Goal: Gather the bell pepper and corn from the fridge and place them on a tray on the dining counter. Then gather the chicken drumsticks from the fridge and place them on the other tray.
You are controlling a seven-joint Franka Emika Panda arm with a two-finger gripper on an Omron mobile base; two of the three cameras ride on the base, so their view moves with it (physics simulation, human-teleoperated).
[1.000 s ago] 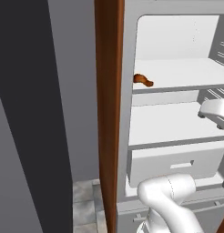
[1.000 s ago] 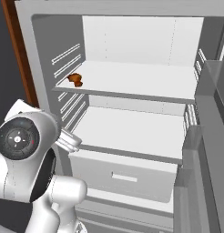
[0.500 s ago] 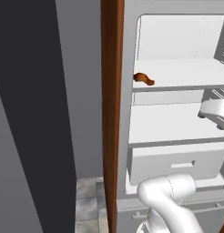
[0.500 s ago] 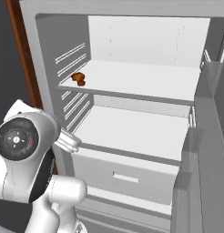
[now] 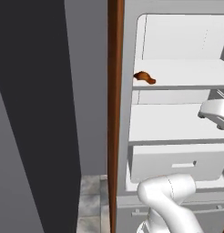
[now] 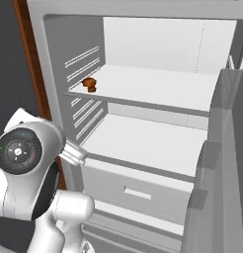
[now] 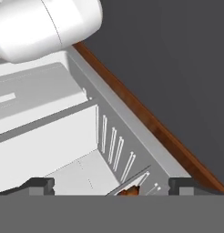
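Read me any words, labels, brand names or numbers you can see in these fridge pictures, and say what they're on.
None: no readable text on the fridge, its drawer or the chicken drumstick.
The arm's round joint cap carries small marks, too small to read.

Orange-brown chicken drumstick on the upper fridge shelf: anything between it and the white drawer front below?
One bare white middle shelf lies between drumstick and drawer, per the right base view.

Glossy white arm (image 5: 170,200), rounded tubular links, smooth bulbous elbow. Dark circular joint cap (image 6: 19,150) with concentric rings, tiny coloured dots. Two small dark square fingertips (image 7: 41,185).
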